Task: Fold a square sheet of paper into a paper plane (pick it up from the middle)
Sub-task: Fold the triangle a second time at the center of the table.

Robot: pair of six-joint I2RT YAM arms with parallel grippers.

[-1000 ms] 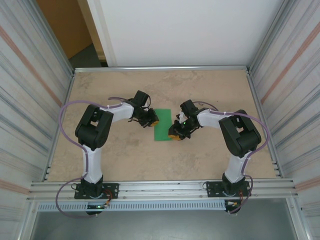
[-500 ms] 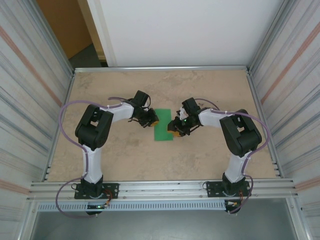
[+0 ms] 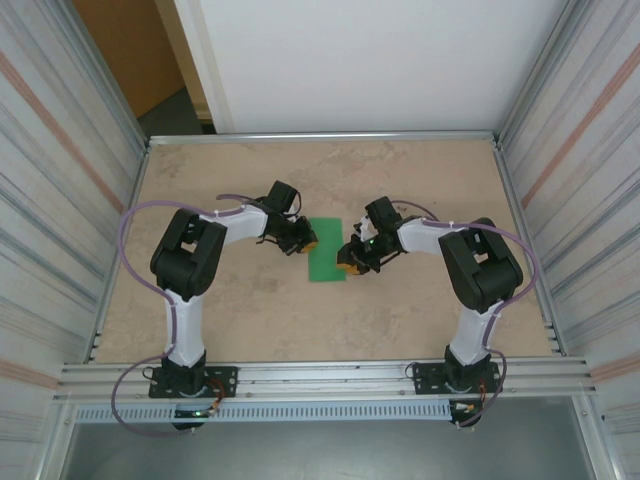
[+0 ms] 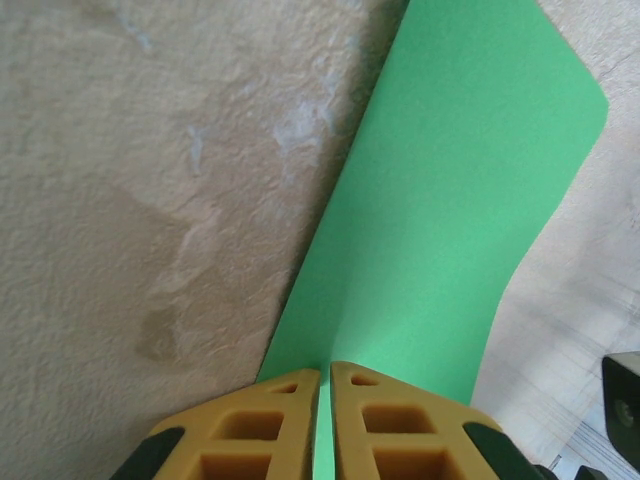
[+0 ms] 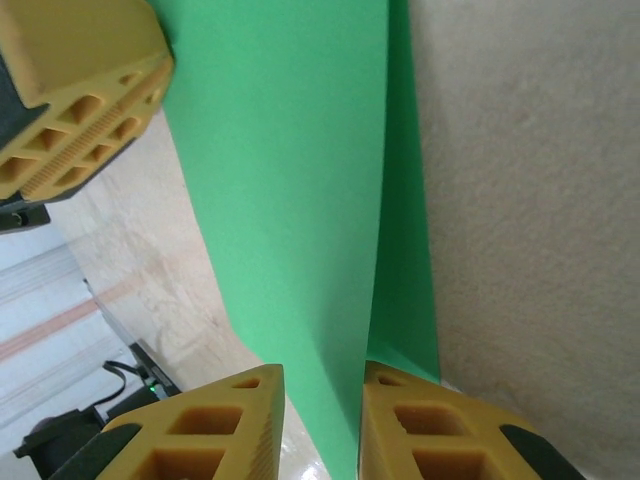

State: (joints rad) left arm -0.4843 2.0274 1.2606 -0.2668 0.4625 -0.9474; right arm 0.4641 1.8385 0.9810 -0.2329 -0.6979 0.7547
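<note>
Green paper [image 3: 327,250] is lying folded mid-table [image 3: 430,180], with the left gripper [image 3: 306,243] pinching its left edge. The right gripper [image 3: 346,267] is shifting slightly up the right edge and narrowing again (fingers straddling, not yet clamped), probably re-gripping for the next crease.

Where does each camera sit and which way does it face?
Top external: above and behind the bases, facing down at the table; left arm and right arm reach inward, left gripper and right gripper flank the square sheet of paper.
Left wrist: faces down along its shut fingers, pinching the sheet's edge.
Right wrist: faces down along its parted fingers, sheet between them.
Shared: every view sees the sheet.
</note>
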